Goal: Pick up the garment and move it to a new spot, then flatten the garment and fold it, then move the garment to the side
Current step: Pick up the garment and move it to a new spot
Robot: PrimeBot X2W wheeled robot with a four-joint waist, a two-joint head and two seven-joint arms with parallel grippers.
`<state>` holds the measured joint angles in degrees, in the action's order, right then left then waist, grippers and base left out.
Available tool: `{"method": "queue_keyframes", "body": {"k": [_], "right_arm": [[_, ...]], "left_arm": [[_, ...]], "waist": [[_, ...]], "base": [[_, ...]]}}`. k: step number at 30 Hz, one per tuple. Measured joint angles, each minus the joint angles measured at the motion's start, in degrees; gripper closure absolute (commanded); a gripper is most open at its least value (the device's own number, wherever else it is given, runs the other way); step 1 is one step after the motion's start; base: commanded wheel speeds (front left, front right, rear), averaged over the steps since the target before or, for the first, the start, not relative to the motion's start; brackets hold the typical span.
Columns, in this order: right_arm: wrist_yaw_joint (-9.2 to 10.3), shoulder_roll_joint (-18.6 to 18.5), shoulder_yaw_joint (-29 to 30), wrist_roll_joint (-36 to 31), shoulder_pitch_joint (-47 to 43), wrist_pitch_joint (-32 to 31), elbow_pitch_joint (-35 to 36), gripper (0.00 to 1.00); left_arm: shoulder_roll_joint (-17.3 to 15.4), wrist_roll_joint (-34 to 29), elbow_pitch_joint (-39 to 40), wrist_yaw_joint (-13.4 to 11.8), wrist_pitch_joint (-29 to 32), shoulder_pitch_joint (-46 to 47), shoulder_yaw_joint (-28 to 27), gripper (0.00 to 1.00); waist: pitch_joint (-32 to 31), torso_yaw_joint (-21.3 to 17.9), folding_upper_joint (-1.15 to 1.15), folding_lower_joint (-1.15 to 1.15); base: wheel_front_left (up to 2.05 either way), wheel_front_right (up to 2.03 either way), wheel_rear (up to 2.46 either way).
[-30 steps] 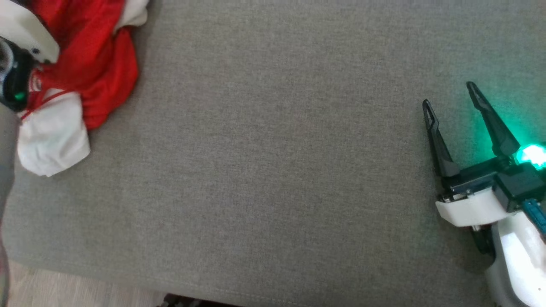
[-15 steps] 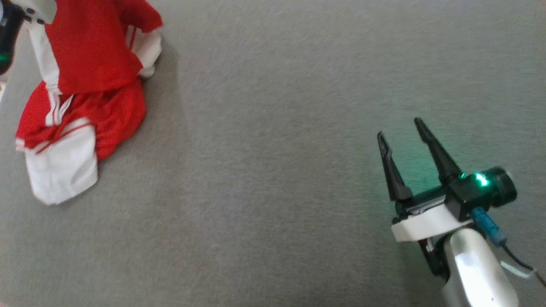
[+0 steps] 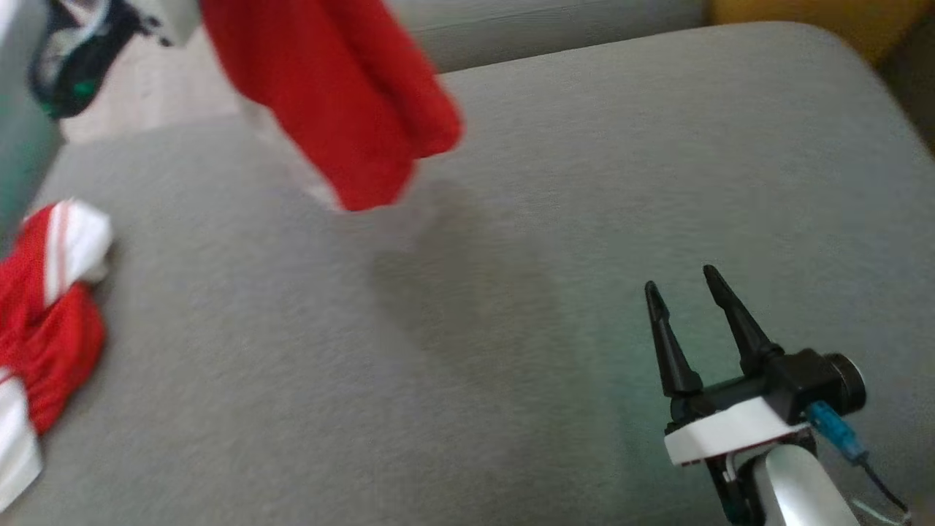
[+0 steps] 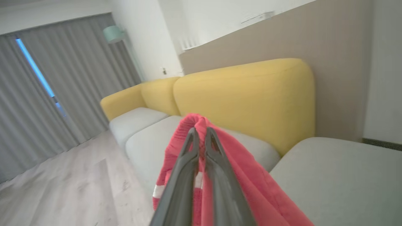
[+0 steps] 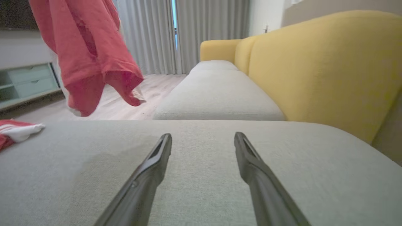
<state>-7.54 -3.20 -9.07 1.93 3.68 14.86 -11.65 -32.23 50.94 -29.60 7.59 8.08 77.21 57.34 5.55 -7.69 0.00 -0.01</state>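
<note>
garment (image 3: pixel 343 109): red, blurred, hangs in the air at the top, clear of the grey cushion (image 3: pixel 511 329), shadow beneath | my left wrist (image 3: pixel 69 66): upper left corner, green light | red-and-white heap (image 3: pixel 44 321): on the cushion, left edge | my right fingers (image 3: pixel 668 343): lower right, spread apart, empty

I look down on a broad grey upholstered seat (image 3: pixel 511 329) across the head view. In my right wrist view a yellow backrest (image 5: pixel 314 62) rises at the right, and another grey cushion (image 5: pixel 216 94) beside it runs toward grey curtains (image 5: pixel 213 28) at top centre, split by a strip of blue daylight (image 5: pixel 173 22). Pale wood floor (image 5: pixel 157 86) lies left of that cushion. A low cabinet (image 5: pixel 28 81) with pale green drawers stands at the left edge. In my left wrist view, a beige wall panel (image 4: pixel 329 47) fills the upper right, and a teal lampshade (image 4: pixel 113 34) hangs upper left.
</note>
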Motion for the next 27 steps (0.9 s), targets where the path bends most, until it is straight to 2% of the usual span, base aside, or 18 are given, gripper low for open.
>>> {"method": "queue_keyframes", "body": {"k": [2,6,10,16,19,22,23,24,27], "right_arm": [[0.0,0.03,-0.11,2.58,-0.16,-0.01,0.19,0.0],[0.0,0.04,-0.4,3.76,-0.1,0.0,0.75,0.0],[0.0,0.04,-0.14,4.14,-0.07,0.0,0.9,0.0],[0.0,0.33,0.4,4.14,0.13,0.0,1.35,0.0],[0.0,0.41,1.13,4.11,0.11,0.0,1.35,0.0],[0.0,0.44,2.1,4.0,-0.07,0.0,1.26,0.0],[0.0,0.44,2.36,3.9,-0.21,-0.01,1.21,0.0],[0.0,0.44,2.52,3.58,-0.5,0.0,1.13,0.0],[0.0,0.47,3.08,2.96,-1.67,-0.01,0.53,0.0]], "left_arm": [[2.18,0.18,-0.66,0.0,-0.21,0.14,0.3,1.0],[7.17,-0.1,-2.05,0.0,-3.24,-0.15,2.18,1.0],[10.83,0.27,-2.21,-0.02,-7.89,-4.69,2.89,1.0],[14.01,2.12,-1.19,-0.81,-12.79,-26.56,9.25,1.0],[15.5,1.94,-0.47,-2.66,-15.12,-36.44,13.06,1.0],[17.4,1.93,-0.7,-4.19,-17.84,-42.63,14.14,1.0],[18.15,1.94,-0.94,-4.67,-18.49,-43.79,14.35,0.58],[18.97,1.98,-1.1,-5.36,-19.57,-44.73,14.21,0.0],[20.91,1.48,-0.91,-7.45,-21.73,-46.27,12.58,0.0]], "waist": [[-0.6,-2.62,0.0,0.0],[-0.57,-7.06,0.0,0.01],[1.31,-9.44,0.0,0.01],[4.12,-9.65,0.0,0.03],[4.34,-8.23,0.0,0.02],[4.34,-6.27,0.0,0.02],[4.27,-5.52,0.0,0.02],[4.16,-4.71,0.0,0.02],[3.49,-2.14,0.0,0.02]], "base": [[0.0,0.0,0.0],[0.0,0.0,0.0],[0.0,0.0,0.0],[0.0,0.0,0.0],[0.0,0.0,0.0],[0.0,0.0,0.0],[0.0,0.0,0.0],[0.0,0.0,0.0],[0.0,0.0,0.0]]}}
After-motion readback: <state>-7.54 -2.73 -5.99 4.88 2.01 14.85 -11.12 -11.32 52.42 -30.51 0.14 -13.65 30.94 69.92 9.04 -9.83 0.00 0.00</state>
